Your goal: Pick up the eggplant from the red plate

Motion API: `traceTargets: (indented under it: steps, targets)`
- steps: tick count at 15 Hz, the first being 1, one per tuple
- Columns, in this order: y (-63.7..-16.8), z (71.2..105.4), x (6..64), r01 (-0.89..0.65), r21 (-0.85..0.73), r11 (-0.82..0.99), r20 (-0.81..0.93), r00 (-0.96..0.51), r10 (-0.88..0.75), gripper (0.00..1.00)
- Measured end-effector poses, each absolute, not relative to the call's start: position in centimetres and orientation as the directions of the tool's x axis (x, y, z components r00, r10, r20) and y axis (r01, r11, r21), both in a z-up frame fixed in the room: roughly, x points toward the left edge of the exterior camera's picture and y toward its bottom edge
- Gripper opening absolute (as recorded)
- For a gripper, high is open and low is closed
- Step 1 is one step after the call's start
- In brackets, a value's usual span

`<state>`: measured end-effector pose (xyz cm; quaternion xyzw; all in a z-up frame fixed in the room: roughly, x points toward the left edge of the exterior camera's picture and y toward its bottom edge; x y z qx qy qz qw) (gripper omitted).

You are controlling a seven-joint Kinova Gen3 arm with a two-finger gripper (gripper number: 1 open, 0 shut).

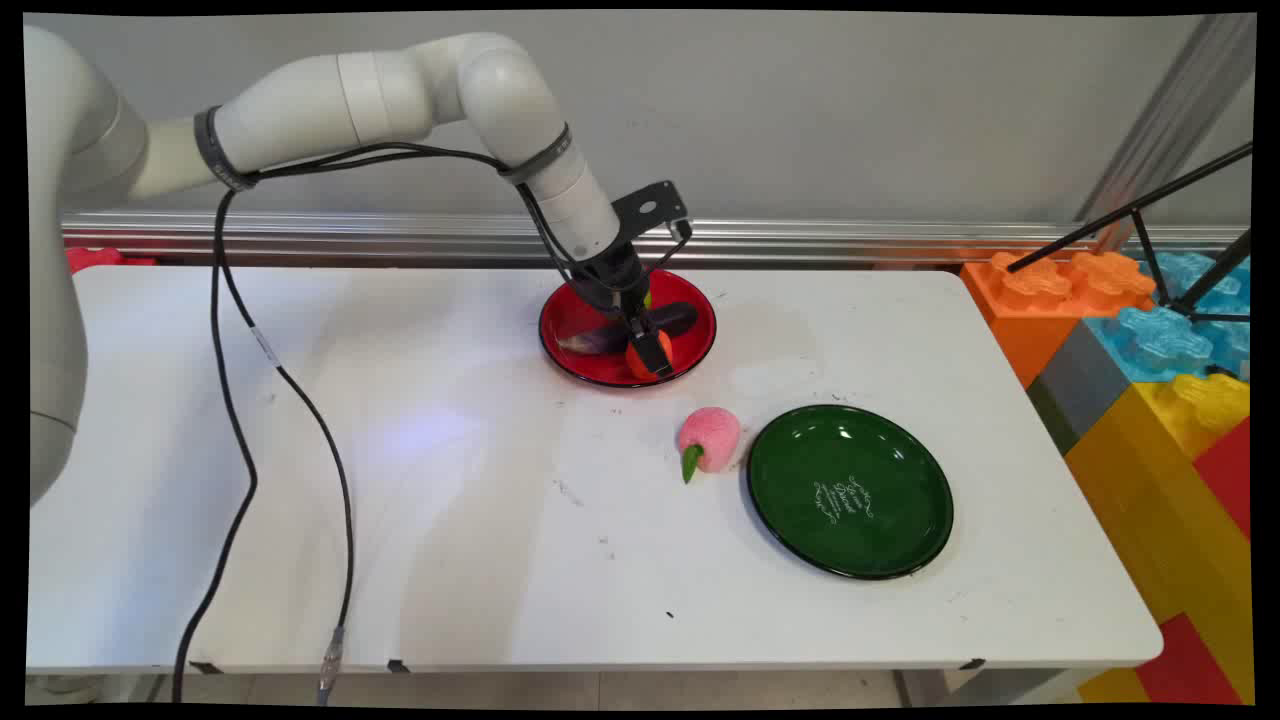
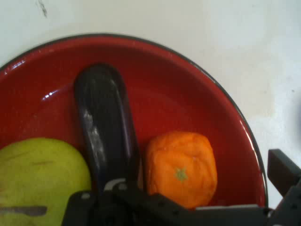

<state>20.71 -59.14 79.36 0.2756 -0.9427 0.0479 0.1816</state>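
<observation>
The claw (image 1: 650, 354) hung low over the red plate (image 1: 572, 322) at the far middle of the desk (image 1: 400, 520). Its jaws stood apart, not clamped on anything. In the hand view, the one finger (image 2: 282, 172) that showed clearly stood off to the side of the orange (image 2: 181, 168) with red plate visible between them. The other finger was lost in the black linkage, so I could not tell whether it touched the fruit.

The orange lay nearest the claw, at the plate's near rim. A dark purple eggplant (image 2: 106, 127) lay just beside it, and a yellow-green fruit (image 2: 40, 176) sat on the eggplant's other side. All three were on the red plate, and nothing had been lifted from it.

Nearer the camera, a pink peach (image 1: 710, 438) with a green leaf lay on the bare desk. It was just beside the rim of the green plate (image 1: 850, 520), which held nothing.

The three pieces were crowded together on the red plate, with little room around the orange on the eggplant side and the raised rim close on the other. There was wide bare desk to the left and in front. To the right were the desk's edge, the stacked toy blocks (image 1: 1150, 340) and a black tripod (image 1: 1150, 215).
</observation>
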Motion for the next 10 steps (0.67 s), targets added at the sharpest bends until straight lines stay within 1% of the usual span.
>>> traceTargets:
  steps: [6, 10]
  targets:
    - [-59.4, 81.1, 19.8, -0.549, -0.008, 0.836, 0.390, -0.771, -0.503, 1.00]
    - [-59.1, 82.6, 19.0, -0.587, -0.019, 0.809, 0.405, -0.745, -0.531, 1.00]
